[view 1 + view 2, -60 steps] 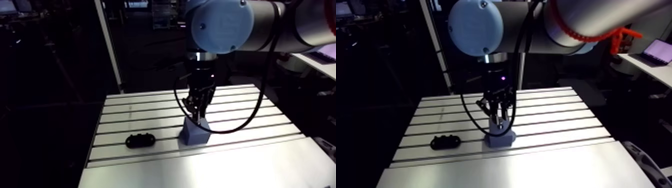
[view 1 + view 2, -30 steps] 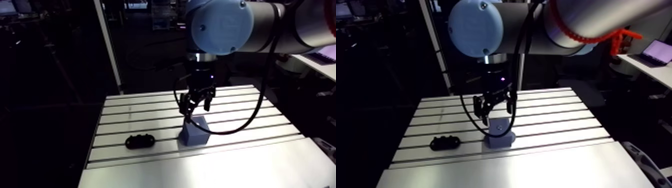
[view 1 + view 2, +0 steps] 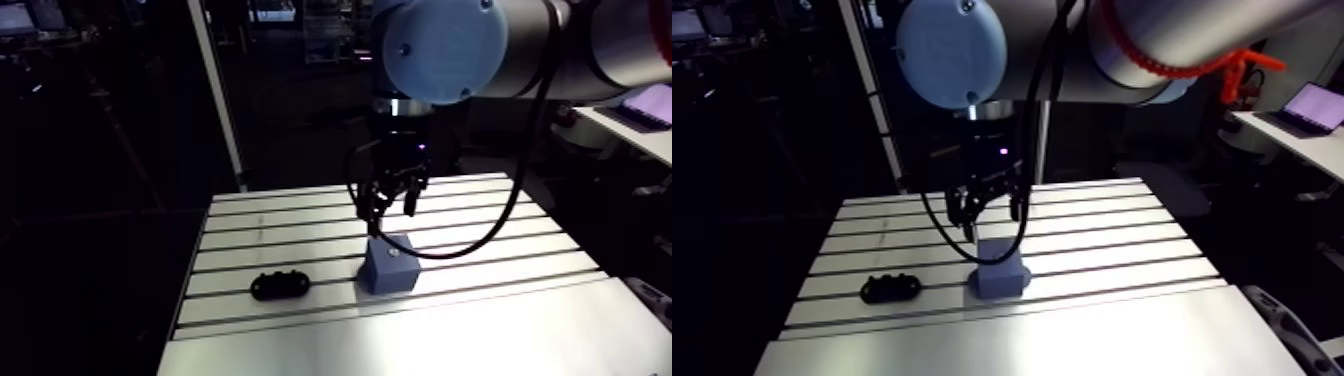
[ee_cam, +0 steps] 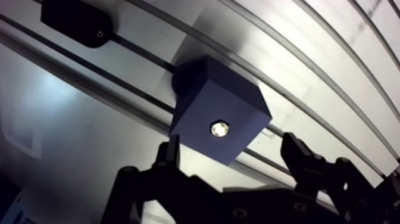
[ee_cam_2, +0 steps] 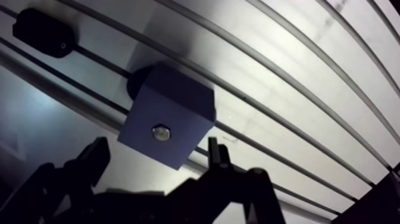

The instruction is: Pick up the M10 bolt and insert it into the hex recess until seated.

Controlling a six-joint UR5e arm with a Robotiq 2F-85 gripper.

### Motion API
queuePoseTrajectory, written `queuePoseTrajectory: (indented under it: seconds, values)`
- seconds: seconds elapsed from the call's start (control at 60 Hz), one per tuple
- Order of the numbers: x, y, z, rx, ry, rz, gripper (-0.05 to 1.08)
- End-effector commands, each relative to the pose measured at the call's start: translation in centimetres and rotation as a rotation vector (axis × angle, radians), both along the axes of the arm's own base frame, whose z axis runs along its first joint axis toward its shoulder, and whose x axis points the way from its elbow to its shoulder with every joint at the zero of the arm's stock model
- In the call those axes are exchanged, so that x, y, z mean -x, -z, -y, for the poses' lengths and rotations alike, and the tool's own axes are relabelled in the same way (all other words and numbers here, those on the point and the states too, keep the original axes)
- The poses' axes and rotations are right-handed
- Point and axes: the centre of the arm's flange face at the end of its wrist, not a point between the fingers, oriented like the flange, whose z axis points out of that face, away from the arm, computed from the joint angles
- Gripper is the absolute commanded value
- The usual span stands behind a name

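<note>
Now our hand (image 4: 232, 143) hangs spread and empty above the blue block (image 4: 202, 98) on the table (image 4: 333, 71). We see the bolt (image 4: 219, 128) seated in the block's top face.

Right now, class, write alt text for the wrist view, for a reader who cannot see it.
A shiny hex-headed metal bolt sits sunk in the top of a dark blue cube block on the slotted aluminium table. The black two-fingered pincer hangs open and empty above it; a black oblong part lies apart beyond the block.

table (image 3: 480, 330): brushed metal, glossy | block (image 4: 199, 98): matt blue | bolt (image 4: 219, 128): shiny metal
</note>
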Motion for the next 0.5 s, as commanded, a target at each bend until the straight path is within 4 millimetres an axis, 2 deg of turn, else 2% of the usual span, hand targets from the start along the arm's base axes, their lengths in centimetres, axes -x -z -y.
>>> queuePoseTrajectory:
  seconds: [0.017, 0.033, 0.05, 0.067, 0.083, 0.15, 0.3, 0.5]
  values:
    - [0.8, -2.3, 0.1, 0.000, 0.139, -0.058, 0.84]
    - [0.8, -2.3, 0.1, 0.000, 0.139, -0.058, 0.84]
    - [1.1, -2.8, 0.0, -0.016, 0.196, -0.063, 0.91]
    - [1.1, -2.8, 0.0, -0.016, 0.196, -0.063, 0.91]
    - [1.4, -3.3, -0.1, -0.027, 0.255, -0.074, 0.97]
    - [1.6, -4.0, -0.1, -0.041, 0.345, -0.064, 1.04]
    - [0.7, -5.5, 0.1, -0.064, 0.443, 0.022, 1.05]
    - [0.0, -5.1, 0.0, -0.093, 0.558, 0.022, 1.08]
